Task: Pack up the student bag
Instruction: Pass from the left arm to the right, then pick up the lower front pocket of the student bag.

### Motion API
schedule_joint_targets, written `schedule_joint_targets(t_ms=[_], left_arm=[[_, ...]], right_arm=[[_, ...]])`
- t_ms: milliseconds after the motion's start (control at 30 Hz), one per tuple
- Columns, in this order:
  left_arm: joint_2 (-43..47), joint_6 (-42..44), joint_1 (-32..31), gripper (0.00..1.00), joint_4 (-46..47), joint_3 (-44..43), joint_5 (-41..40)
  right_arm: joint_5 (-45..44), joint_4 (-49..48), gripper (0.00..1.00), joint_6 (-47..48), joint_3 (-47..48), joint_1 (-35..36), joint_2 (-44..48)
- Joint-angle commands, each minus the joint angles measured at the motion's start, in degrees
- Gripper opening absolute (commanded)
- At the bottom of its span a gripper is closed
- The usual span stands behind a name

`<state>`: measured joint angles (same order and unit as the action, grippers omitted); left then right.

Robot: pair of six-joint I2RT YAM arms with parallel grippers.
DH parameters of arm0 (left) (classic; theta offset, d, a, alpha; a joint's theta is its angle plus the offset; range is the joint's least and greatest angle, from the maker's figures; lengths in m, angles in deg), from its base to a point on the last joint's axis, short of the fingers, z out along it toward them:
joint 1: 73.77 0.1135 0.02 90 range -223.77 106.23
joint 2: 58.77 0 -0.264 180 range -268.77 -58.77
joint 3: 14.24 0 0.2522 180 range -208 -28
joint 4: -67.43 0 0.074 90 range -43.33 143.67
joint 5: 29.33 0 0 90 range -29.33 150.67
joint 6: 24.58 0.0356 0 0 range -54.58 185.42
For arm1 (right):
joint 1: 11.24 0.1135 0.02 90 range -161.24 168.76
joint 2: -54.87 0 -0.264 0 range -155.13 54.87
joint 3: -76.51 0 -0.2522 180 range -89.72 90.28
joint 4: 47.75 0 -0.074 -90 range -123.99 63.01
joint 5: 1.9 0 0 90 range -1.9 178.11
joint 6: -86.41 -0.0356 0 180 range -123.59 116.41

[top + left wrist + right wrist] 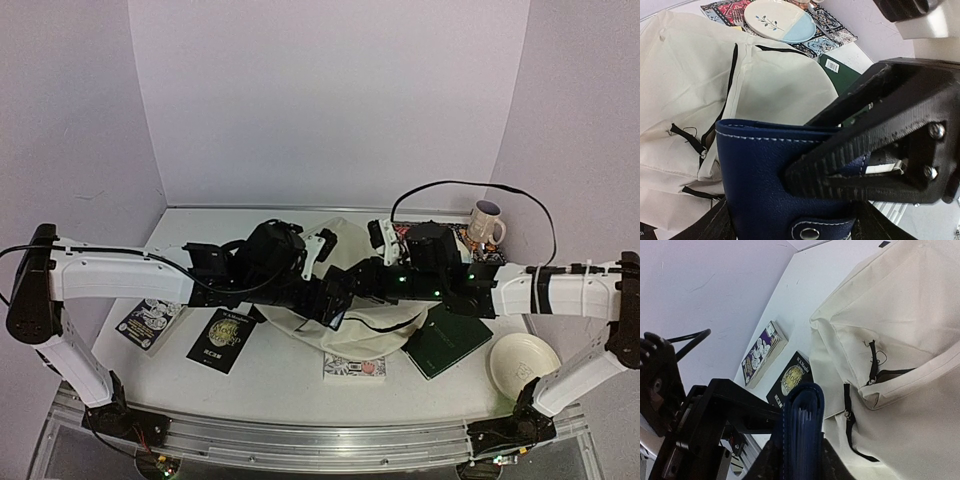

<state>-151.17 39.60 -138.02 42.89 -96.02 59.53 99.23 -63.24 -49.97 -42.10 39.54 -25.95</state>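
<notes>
Over the student bag [685, 75], the right hand [800, 462] grips a blue folder [760, 180], its lower edge cut off; the left hand [790, 232] holds it too.

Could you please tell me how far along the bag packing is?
Done: the student bag lies with a pocket gaping; nothing visibly packed. In hand: the right end effector grips a blue notebook over it. Remaining: the green book and black book lie outside.

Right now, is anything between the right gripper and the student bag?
Only the blue notebook clamped in the right gripper itself; nothing else visible stands between it and the student bag.
</notes>
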Motion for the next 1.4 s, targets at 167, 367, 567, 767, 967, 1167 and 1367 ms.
schedule_joint_targets(t_ms=[167, 367, 567, 767, 967, 1167, 1367], left_arm=[[0.62, 6.62, -0.18, 0.84, 2.99, 0.96, -7.65], [-2.71, 10.55, 0.84, 0.91, -2.61, -3.84, -15.50], [-12.12, 13.26, 5.32, 0.91, -9.38, -12.84, -16.84], [-20.75, 16.65, 9.22, 0.90, -17.15, -22.79, -16.91], [-28.67, 20.58, 10.11, 0.91, -21.94, -29.89, -12.00], [-30.63, 21.96, 10.06, 0.91, -23.22, -33.05, -4.65], [-31.85, 23.76, 9.65, 0.92, -24.16, -34.09, -4.47]], right_arm=[[2.66, -2.23, 0.00, 0.59, -3.09, -5.26, 6.04], [2.97, -1.55, 0.00, 1.27, -6.32, -11.76, 10.98], [3.85, -0.06, 0.00, 2.14, -9.28, -18.12, 14.54], [4.48, 0.96, 0.00, 3.49, -10.44, -19.63, 16.10], [4.83, 0.88, 0.00, 3.29, -11.69, -19.62, 15.95], [5.49, 1.04, 0.00, 3.75, -11.52, -19.60, 16.11], [6.32, 1.04, 0.00, 3.97, -11.16, -19.60, 15.31]])
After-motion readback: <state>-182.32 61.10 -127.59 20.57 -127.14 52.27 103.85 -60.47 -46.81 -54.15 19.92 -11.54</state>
